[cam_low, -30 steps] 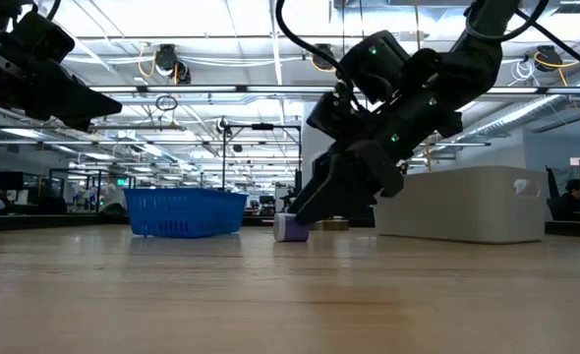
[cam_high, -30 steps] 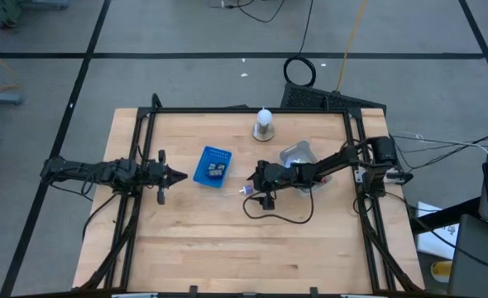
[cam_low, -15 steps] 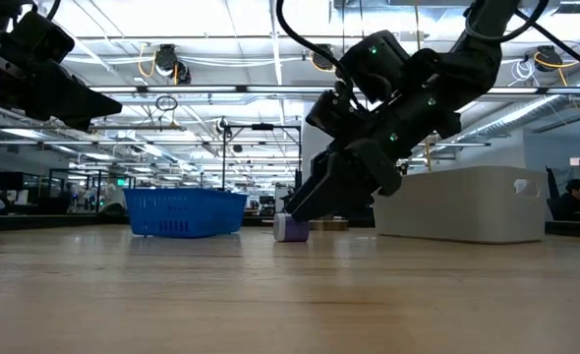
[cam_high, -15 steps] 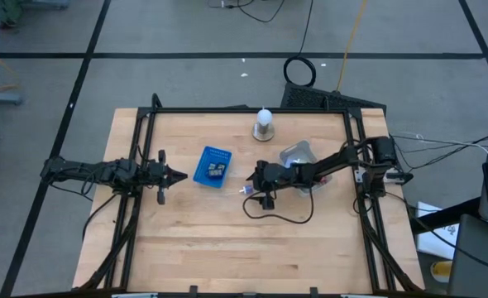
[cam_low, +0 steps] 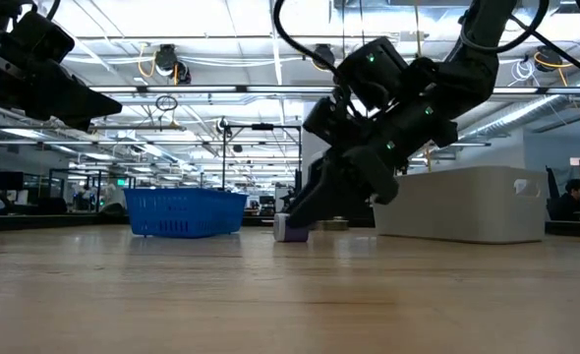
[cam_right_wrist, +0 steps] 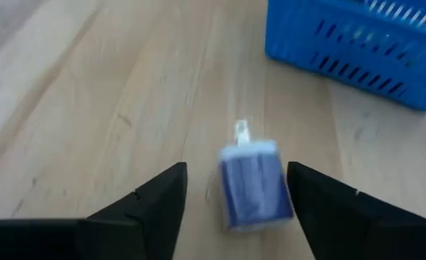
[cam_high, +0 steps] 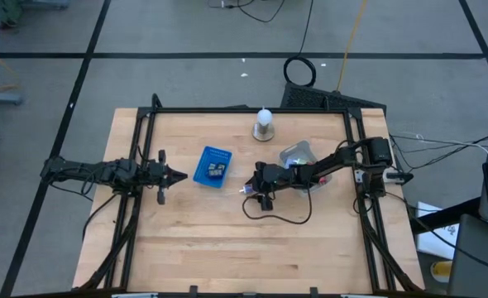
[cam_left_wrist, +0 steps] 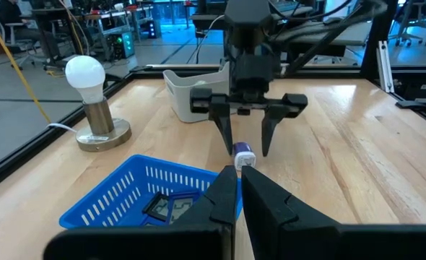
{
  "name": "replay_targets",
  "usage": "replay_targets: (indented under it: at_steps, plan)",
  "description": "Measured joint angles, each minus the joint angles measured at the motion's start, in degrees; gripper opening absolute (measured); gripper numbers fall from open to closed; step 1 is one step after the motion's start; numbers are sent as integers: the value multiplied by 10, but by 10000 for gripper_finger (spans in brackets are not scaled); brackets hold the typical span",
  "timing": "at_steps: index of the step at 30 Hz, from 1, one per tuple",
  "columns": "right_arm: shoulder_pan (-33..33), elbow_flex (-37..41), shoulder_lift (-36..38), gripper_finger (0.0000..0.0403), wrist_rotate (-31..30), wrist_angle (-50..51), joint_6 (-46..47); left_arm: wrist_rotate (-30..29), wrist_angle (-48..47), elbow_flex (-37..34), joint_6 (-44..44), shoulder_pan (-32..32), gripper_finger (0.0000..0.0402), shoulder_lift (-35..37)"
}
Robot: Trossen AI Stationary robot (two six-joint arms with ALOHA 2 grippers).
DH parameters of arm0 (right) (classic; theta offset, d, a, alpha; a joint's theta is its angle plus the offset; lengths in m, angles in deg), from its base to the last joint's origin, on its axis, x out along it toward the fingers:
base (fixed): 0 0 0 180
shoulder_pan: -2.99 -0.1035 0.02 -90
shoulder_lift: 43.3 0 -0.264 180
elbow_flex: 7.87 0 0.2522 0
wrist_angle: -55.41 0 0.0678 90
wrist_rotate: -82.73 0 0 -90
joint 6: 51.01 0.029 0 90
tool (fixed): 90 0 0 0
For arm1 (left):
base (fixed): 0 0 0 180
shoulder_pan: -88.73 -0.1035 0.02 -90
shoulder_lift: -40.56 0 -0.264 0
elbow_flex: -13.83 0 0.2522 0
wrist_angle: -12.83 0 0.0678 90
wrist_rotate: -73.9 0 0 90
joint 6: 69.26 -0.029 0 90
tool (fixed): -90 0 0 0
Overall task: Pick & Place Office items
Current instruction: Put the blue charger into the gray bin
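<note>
A small purple-and-white piece (cam_high: 246, 191) (cam_right_wrist: 255, 184) (cam_low: 291, 228) lies flat on the wood, to the right of the blue mesh basket (cam_high: 212, 165). My right gripper (cam_high: 251, 187) (cam_left_wrist: 245, 142) is open just above the table. Its fingers stand on either side of the piece without touching it. Several small dark pieces (cam_left_wrist: 162, 206) lie inside the basket. My left gripper (cam_high: 178, 175) (cam_left_wrist: 240, 193) is shut and hovers left of the basket, pointing at it.
The grey bin (cam_high: 298, 154) (cam_left_wrist: 191, 90) sits under my right forearm. A white light bulb on a round base (cam_high: 264, 124) (cam_left_wrist: 95, 105) stands near the table's far edge. A black cable loops over the table (cam_high: 281, 217) below my right arm. The near half of the table is bare wood.
My right gripper has crept slightly toward the table's left, closer over the purple-and-white piece, with its wrist dipping a little. It has stayed open. The piece has not moved.
</note>
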Motion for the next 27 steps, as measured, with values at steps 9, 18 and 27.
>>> replay_targets:
  at_steps: [9, 18, 27]
  plan:
    - [0, 1, -1, 166, 0, 13, -2, 0, 0, 0, 0, 0, 26, 0]
    - [0, 1, 3, 120, -1, 9, 5, 0, 0, 0, 6, 0, 26, 0]
    - [-7, 25, 174, 120, 43, 43, 31, 0, 0, 0, 9, 0, 26, 0]
